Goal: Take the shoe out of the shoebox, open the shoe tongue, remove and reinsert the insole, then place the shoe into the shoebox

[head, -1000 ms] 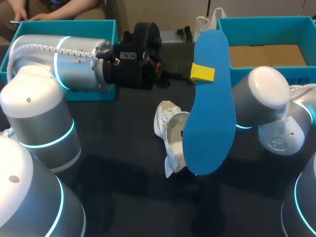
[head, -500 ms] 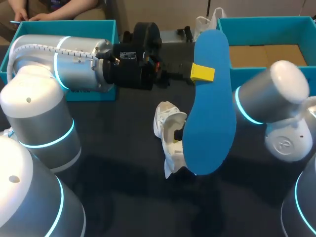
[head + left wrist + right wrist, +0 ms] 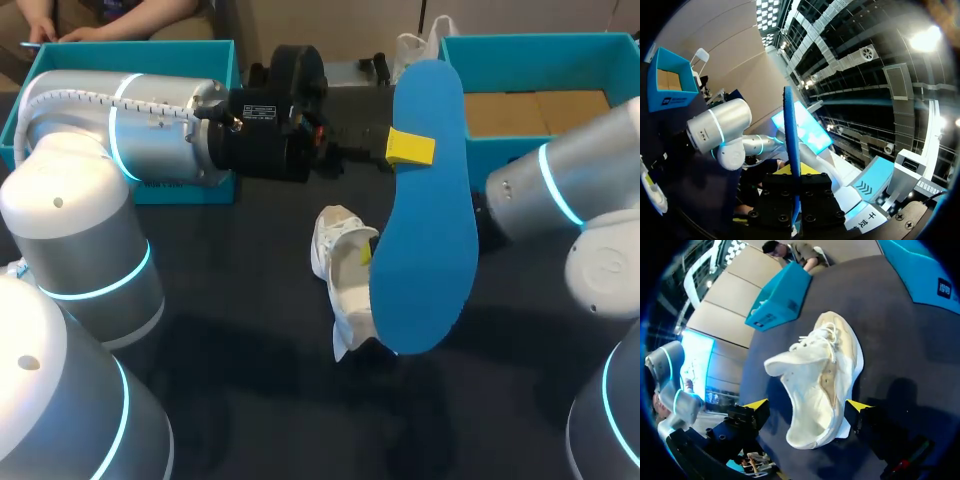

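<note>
we count one shoe [image 3: 340, 265], one insole [image 3: 425, 220] and two teal boxes: a left shoebox [image 3: 130, 55] at the far left and a right shoebox [image 3: 520, 48] at the far right, its floor brown cardboard. the shoe is white with white laces and lies near the middle of the dark tabletop [image 3: 250, 400], outside both boxes, its opening showing. the insole is plain blue, out of the shoe and held in the air over it. our left end effector [image 3: 410, 147] is clamped on the insole. our right end effector [image 3: 807, 405] stands wide, its yellow tips either side of the shoe's heel end.
</note>
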`<state>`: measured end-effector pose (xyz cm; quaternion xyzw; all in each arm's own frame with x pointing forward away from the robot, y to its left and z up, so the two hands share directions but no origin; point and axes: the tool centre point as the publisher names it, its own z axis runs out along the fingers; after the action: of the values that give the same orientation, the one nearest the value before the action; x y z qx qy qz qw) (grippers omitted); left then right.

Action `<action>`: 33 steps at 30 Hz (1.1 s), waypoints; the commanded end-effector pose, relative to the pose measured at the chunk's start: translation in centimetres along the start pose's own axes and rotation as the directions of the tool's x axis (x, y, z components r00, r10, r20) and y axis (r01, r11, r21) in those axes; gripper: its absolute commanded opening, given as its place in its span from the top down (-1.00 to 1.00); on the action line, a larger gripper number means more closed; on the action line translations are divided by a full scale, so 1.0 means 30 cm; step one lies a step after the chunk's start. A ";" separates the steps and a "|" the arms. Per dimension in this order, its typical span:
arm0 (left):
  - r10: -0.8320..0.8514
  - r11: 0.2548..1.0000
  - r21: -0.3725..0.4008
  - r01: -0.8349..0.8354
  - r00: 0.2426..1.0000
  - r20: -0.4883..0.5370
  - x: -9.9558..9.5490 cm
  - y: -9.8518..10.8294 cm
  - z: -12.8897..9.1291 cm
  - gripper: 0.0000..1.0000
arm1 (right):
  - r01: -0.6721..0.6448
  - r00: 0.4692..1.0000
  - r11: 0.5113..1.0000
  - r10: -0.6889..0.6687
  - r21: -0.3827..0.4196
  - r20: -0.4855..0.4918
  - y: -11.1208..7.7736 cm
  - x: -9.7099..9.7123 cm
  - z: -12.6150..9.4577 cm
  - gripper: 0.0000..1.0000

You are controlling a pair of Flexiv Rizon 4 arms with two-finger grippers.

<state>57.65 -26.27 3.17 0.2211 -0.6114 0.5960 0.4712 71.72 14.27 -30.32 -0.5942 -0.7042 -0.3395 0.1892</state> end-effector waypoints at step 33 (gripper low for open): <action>0.000 1.000 0.000 0.000 1.000 0.002 0.001 0.003 0.001 1.00 | -0.075 0.939 0.997 0.069 -0.005 -0.338 -0.026 0.140 -0.282 -1.00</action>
<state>57.65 -26.27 3.17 0.2211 -0.6114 0.5960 0.4712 70.12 12.73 -23.26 -0.5486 -0.6371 -0.4359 0.3211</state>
